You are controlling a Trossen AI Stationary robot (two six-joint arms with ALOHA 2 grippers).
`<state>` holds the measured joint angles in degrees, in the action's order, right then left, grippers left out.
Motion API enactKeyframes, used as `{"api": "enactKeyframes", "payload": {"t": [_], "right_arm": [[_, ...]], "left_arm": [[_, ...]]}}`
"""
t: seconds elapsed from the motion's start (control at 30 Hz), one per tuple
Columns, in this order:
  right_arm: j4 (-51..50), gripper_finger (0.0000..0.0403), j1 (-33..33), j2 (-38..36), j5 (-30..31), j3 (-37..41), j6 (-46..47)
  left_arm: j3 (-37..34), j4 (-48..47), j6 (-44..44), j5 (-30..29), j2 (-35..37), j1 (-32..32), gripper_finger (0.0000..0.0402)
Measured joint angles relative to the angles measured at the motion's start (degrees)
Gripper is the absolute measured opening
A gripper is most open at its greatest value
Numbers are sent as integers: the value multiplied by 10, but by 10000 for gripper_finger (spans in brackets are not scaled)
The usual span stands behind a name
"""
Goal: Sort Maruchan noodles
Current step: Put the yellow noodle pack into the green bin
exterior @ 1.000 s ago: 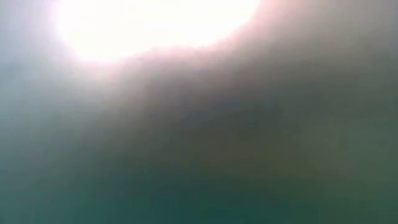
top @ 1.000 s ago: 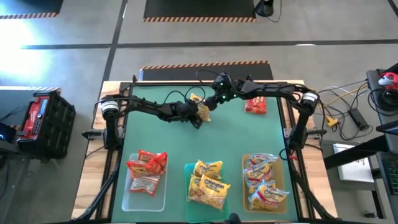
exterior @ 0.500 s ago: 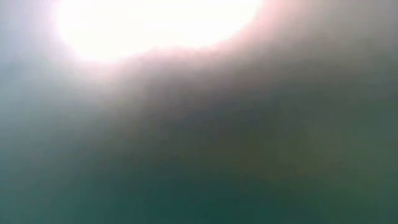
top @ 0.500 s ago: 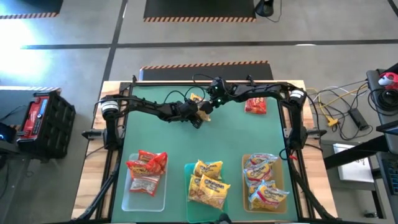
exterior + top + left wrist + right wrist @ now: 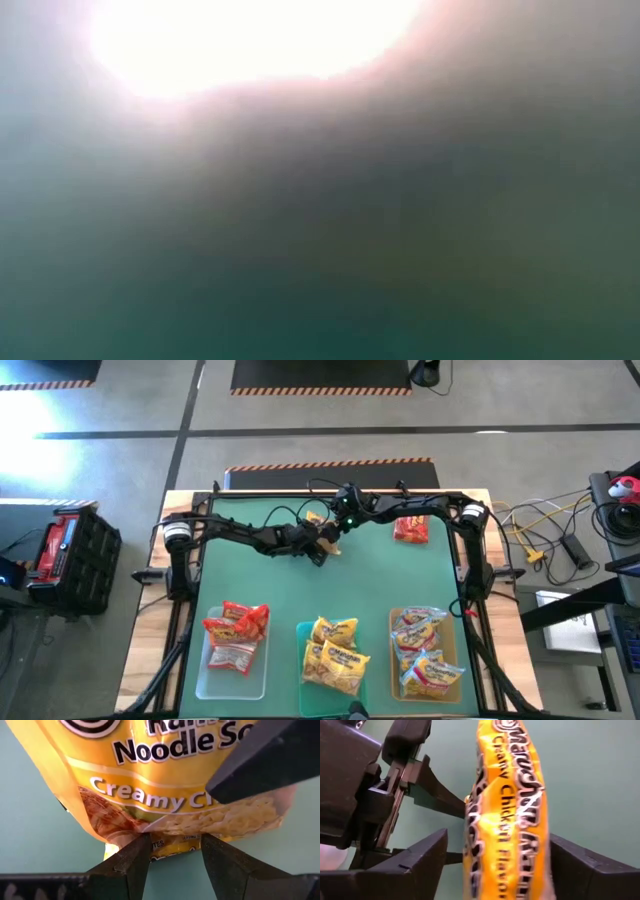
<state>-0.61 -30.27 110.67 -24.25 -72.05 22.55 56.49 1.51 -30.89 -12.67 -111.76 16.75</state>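
A yellow Maruchan noodles packet [image 5: 317,520] is upright over the green mat at the far middle, with my left gripper [image 5: 325,542] part open at it. My right gripper [image 5: 337,520] is open and reaches in from the right. Its fingers stand on either side of the packet [image 5: 510,810], which is edge-on in the right wrist view. A red packet [image 5: 410,528] lies flat on the mat at the far right. The low view is blurred and shows nothing. My left gripper has its two fingers apart at the packet's lower edge. The rest of the packet [image 5: 165,785] stands away from the fingertips, clear of the mat. My right gripper has one finger [image 5: 580,865] close against the packet's face; I cannot tell whether it touches.
Along the near edge stand three trays: a clear one [image 5: 205,678] with red packets, a teal one [image 5: 305,700] with yellow packets, an amber one [image 5: 395,622] with yellow-orange packets. The middle of the mat is bare.
My right gripper has come down and toward the table's left, to the yellow packet at my left gripper. The left gripper and the packet have stayed in place.
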Motion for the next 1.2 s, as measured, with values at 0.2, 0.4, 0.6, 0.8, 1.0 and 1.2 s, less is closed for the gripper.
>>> {"api": "enactKeyframes", "payload": {"t": [0.2, 0.4, 0.6, 0.8, 1.0, 1.2], "right_arm": [[0, 210, 0, 0, -1, 0, -3], [-8, 148, -1, 0, -1, 0, -4], [-33, 132, -2, -7, -5, 1, -22], [-81, 131, -9, -30, -3, 2, -53], [-156, 131, -12, -67, -16, 2, -67], [-228, 130, -1, -117, -42, 2, -93]], "left_arm": [[0, 1, -6, -8, 2, -1, 162], [0, 2, -54, -9, 8, -1, 162], [-4, -14, -92, 1, 41, -3, 162], [-2, -83, -98, -13, 82, -4, 162], [-2, -151, -188, -14, 117, -8, 162], [-2, -215, -300, -13, 159, -24, 162]]}}
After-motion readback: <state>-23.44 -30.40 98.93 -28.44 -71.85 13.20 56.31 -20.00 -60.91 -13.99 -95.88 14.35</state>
